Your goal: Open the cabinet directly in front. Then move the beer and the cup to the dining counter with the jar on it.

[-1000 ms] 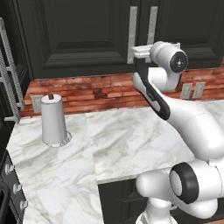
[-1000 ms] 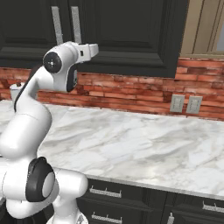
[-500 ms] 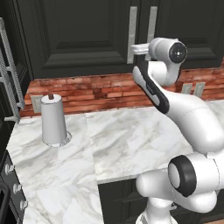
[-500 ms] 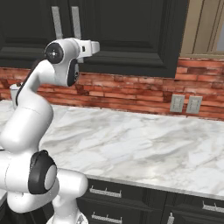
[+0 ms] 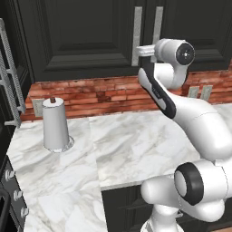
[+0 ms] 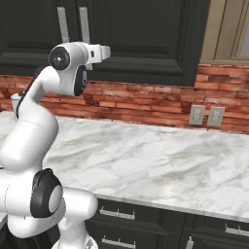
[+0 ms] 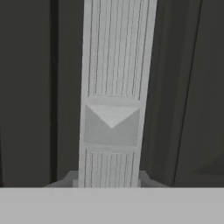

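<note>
The black upper cabinet (image 5: 86, 36) hangs straight ahead with both doors closed. Its two long silver bar handles (image 5: 136, 31) stand side by side at the door seam. My gripper (image 5: 138, 51) is raised to the lower part of the right handle. In the hand view that handle (image 7: 114, 87) runs up the middle, very close, and the gripper (image 7: 111, 180) has a dim grey tip on each side of it. Whether the tips press on the bar is not visible. In the right base view the hand (image 6: 99, 51) covers the handles' lower ends. The beer, cup, jar and dining counter are out of view.
A white paper-towel roll (image 5: 55, 124) stands on the marble worktop (image 5: 127, 140) at the left, before the red-brick backsplash (image 6: 146, 104). Wall outlets (image 6: 197, 115) sit at the right. Stove knobs (image 5: 13, 195) line the near left edge. Black drawers (image 6: 146, 219) run below.
The wrist has risen and the hand has edged closer to the right handle. The cabinet doors have not moved.
</note>
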Robot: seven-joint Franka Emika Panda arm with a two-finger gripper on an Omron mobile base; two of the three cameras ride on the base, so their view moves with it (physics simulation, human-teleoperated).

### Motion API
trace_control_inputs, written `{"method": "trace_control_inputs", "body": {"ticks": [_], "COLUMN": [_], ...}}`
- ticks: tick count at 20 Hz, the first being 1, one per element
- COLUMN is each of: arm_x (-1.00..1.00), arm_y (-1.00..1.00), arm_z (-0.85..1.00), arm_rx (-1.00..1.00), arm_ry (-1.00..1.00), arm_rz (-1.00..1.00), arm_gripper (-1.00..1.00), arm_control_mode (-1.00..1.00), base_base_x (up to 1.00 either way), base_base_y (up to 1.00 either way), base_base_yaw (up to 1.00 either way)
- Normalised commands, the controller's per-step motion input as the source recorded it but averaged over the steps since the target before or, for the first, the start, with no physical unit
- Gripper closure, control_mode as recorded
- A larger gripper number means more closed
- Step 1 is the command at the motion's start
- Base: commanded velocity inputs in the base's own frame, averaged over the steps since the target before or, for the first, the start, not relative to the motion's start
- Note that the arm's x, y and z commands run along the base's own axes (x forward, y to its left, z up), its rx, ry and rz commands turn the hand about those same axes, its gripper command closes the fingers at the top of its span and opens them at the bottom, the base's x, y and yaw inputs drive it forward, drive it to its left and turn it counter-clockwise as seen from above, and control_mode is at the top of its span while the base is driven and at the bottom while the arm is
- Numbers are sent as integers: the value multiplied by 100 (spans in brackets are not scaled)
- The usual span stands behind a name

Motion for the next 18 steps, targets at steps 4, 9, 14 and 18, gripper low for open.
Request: {"method": "trace_control_inputs", "body": {"ticks": [4, 9, 14, 18], "arm_x": [-29, -82, -91, -90], "arm_y": [-1, -38, -55, -63], "arm_z": [0, 2, 0, 0], "arm_rx": [0, 0, 0, 0], "arm_ry": [-1, -3, -2, 0], "arm_rz": [0, 0, 0, -1], "arm_gripper": [100, 100, 100, 100], "arm_control_mode": [-100, -100, -100, -100], "base_base_x": [0, 0, 0, 0], "base_base_y": [0, 0, 0, 0], "base_base_yaw": [0, 0, 0, 0]}}
